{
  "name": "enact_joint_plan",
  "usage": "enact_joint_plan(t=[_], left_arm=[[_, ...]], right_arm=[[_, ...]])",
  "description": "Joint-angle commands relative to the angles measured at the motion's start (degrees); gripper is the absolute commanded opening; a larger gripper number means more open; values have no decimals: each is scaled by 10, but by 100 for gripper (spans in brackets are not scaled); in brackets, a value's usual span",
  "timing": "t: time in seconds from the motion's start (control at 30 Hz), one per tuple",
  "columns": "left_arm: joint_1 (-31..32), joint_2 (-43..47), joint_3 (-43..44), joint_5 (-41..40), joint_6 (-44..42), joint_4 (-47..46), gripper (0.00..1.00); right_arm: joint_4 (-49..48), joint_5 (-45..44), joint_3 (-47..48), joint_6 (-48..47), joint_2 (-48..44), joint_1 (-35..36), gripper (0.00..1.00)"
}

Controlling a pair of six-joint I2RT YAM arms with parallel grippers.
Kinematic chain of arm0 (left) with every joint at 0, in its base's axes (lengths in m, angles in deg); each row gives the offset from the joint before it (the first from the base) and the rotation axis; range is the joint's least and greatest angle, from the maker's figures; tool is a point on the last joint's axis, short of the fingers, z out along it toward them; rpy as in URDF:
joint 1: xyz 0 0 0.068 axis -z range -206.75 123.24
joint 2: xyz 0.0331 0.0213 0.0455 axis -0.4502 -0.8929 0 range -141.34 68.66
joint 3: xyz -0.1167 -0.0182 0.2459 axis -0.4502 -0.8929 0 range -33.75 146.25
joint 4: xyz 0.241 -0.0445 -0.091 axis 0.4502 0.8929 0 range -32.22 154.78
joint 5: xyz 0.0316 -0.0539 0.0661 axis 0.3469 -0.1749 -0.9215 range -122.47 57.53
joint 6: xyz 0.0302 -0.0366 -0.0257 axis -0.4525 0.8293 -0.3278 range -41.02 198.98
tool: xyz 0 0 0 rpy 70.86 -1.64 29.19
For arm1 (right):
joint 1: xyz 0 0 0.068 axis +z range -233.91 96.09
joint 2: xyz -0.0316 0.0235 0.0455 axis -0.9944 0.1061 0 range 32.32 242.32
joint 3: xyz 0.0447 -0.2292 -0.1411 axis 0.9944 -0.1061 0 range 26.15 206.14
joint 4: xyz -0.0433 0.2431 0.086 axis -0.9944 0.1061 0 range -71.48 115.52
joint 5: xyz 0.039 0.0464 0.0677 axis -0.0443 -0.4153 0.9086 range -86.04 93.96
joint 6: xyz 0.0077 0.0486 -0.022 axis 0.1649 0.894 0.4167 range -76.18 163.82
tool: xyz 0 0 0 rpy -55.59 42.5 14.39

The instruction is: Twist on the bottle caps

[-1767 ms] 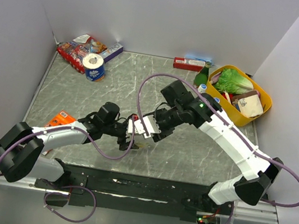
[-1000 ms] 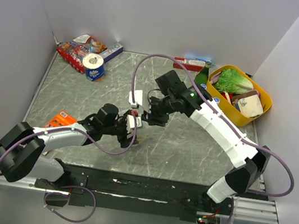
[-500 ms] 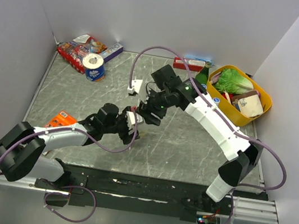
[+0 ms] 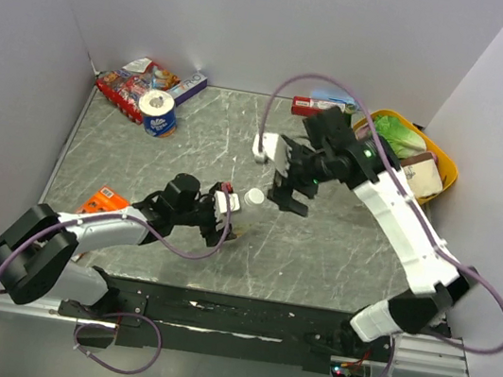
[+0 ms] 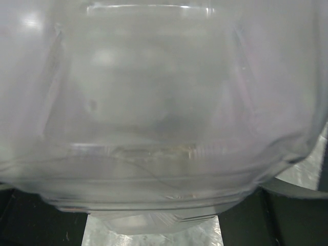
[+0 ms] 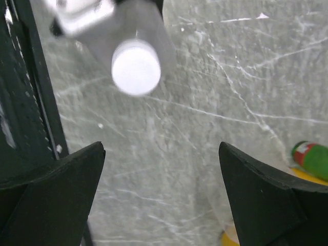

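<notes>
White cap [image 4: 254, 195] sits on the clear bottle [image 5: 164, 128] clamped in the left gripper [image 4: 220, 212] over the table [image 4: 337, 250], right gripper [image 6: 161, 148] spread empty nearby: one seemingly done, the rest not visible

Overhead plus wrist close-ups of bottle [image 5: 164, 102]

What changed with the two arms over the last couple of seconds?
The right gripper let go of the white cap, opened wide and drew back to the right, away from the bottle. The left gripper stayed where it was, still holding the bottle with the cap on it.
</notes>
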Motion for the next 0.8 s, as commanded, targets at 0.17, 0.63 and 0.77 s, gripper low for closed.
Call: enact_joint_plan(t=[0.17, 0.63, 0.77], left_arm=[[0, 24, 66, 125, -78, 80, 1], [0, 44, 70, 126, -91, 91, 1], [0, 47, 70, 124, -93, 90, 1]], right_arm=[[-50, 124, -85, -302, -88, 48, 93], [20, 143, -79, -423, -61, 89, 79], [28, 144, -62, -418, -45, 90, 76]])
